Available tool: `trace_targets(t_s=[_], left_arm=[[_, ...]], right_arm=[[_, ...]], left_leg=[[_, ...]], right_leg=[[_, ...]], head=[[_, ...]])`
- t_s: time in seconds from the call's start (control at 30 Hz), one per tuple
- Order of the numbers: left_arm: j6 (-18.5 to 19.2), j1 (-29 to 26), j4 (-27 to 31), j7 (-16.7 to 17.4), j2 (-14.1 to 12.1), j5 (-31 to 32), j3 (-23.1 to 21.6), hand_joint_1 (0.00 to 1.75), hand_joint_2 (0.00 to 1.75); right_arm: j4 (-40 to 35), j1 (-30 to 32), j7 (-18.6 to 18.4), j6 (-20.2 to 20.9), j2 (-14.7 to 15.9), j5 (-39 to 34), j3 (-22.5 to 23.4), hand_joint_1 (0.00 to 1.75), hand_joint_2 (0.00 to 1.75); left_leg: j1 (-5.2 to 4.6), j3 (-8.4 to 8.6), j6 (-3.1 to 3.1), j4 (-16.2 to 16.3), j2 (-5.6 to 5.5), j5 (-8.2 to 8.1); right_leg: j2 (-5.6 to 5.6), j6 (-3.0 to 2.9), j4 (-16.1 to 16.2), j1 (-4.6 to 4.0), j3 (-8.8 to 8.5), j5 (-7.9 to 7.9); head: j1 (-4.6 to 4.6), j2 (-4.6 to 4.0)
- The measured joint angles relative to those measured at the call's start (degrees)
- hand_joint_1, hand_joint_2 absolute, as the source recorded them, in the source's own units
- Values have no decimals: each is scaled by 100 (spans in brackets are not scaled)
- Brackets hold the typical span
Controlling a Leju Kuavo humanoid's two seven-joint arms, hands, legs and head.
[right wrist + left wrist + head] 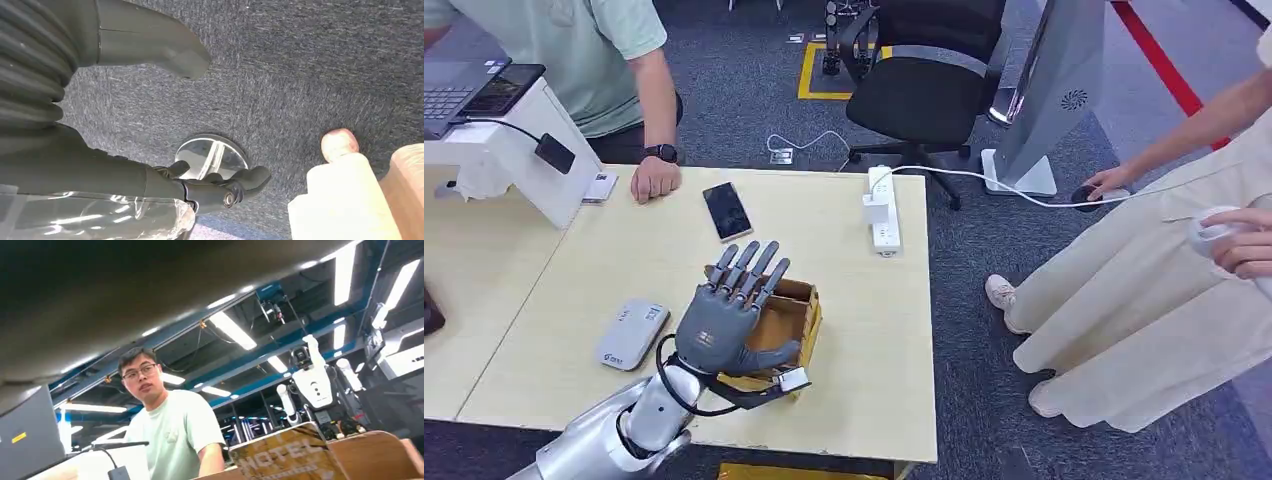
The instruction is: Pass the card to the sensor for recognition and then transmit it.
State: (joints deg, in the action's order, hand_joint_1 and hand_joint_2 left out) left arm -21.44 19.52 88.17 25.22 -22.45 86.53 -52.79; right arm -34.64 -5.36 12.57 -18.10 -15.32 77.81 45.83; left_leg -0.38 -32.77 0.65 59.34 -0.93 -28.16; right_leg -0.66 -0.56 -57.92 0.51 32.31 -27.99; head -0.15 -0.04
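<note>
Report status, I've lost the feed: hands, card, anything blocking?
Left hand open, fingers spread over the cardboard box. Right hand hanging over the carpet, empty. Card not visible. Phone and power strip on table.

My left hand (729, 318): grey palm, darker grey fingers, on a silver arm (609, 440) looped by a black cable. Cardboard box (796, 322): brown, with a yellow-toned printed side; in my left wrist view its side (285, 455) shows worn pale lettering on mottled brown. Worktop (624, 270): pale wood tone. Phone (726, 210): black glossy face. Sensor (632, 334): light grey with small dark markings. Power strip (882, 208): white, as is its cord. Floor (984, 330): dark grey speckled carpet with a red stripe and a yellow square outline. Office chair (914, 90): black. Person's shirt (574, 50): pale green. My right hand (100, 165): dark grey fingers, ribbed grey cover.
</note>
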Motion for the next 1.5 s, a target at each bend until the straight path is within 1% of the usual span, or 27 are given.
trace_targets(t_s=[0.1,0.13,0.17,0.27,0.33,0.47,0.6,0.67,0.77,0.9,1.0,1.17,1.27,1.5], left_arm=[[50,33,-61,-61,55,0,-37,0,0],[89,60,-111,-129,79,0,-70,0,0],[105,70,-142,-140,101,0,-87,0,175],[157,79,-220,-232,190,0,-118,0,175],[173,106,-308,-214,251,0,-162,0,175],[168,260,-465,-33,312,0,-308,0,175],[164,345,-553,15,347,0,-404,0,175],[164,412,-605,107,356,0,-479,0,175],[149,519,-695,160,389,0,-588,0,175],[138,661,-807,341,455,0,-678,0,175],[155,736,-848,415,490,0,-737,0,175],[177,795,-903,426,505,0,-787,0,175],[236,895,-918,546,503,0,-887,0,175],[328,1061,-931,522,522,0,-992,0,175]], right_arm=[[0,-3,0,0,-4,-9,-13,0,175],[2,-10,0,-2,-7,-20,-24,0,175],[2,-15,0,-2,-9,-24,-26,0,175],[9,-23,-2,-4,-11,-44,-35,0,175],[15,-30,0,-7,-13,-48,-52,0,175],[35,-39,4,-7,-17,-48,-96,0,175],[39,-49,7,-7,-24,-48,-129,0,175],[46,-59,9,-7,-26,-50,-142,0,175],[70,-71,9,-7,-28,-50,-166,0,175],[103,-86,4,-24,-31,-59,-177,0,175],[127,-88,2,-26,-31,-68,-192,0,175],[151,-89,0,-26,-31,-77,-216,0,175],[162,-89,0,-26,-31,-103,-232,0,175],[170,-89,-59,-26,-50,-125,-251,0,175]], left_leg=[[0,0,0,0,0,0],[0,0,0,0,0,0],[0,0,0,0,0,0],[0,0,0,0,0,0],[0,0,0,0,0,0],[0,0,0,0,0,0],[0,0,0,0,0,0],[0,0,0,0,0,0],[0,0,0,0,0,0],[0,0,0,0,0,0],[0,0,0,0,0,0],[0,0,0,0,0,0],[0,0,0,0,0,0],[0,0,0,0,0,0]], right_leg=[[0,0,0,0,0,0],[0,0,0,0,0,0],[0,0,0,0,0,0],[0,0,0,0,0,0],[0,0,0,0,0,0],[0,0,0,0,0,0],[0,0,0,0,0,0],[0,0,0,0,1,0],[0,0,0,0,0,0],[1,0,0,0,0,0],[-1,0,0,0,0,0],[-1,0,0,0,1,0],[0,0,0,0,2,0],[-1,0,0,0,1,0]], head=[[0,-2],[-2,0],[0,-2],[0,0],[0,0],[0,0],[0,0],[2,0],[0,0],[0,0],[0,0],[0,0],[2,-2],[0,0]])
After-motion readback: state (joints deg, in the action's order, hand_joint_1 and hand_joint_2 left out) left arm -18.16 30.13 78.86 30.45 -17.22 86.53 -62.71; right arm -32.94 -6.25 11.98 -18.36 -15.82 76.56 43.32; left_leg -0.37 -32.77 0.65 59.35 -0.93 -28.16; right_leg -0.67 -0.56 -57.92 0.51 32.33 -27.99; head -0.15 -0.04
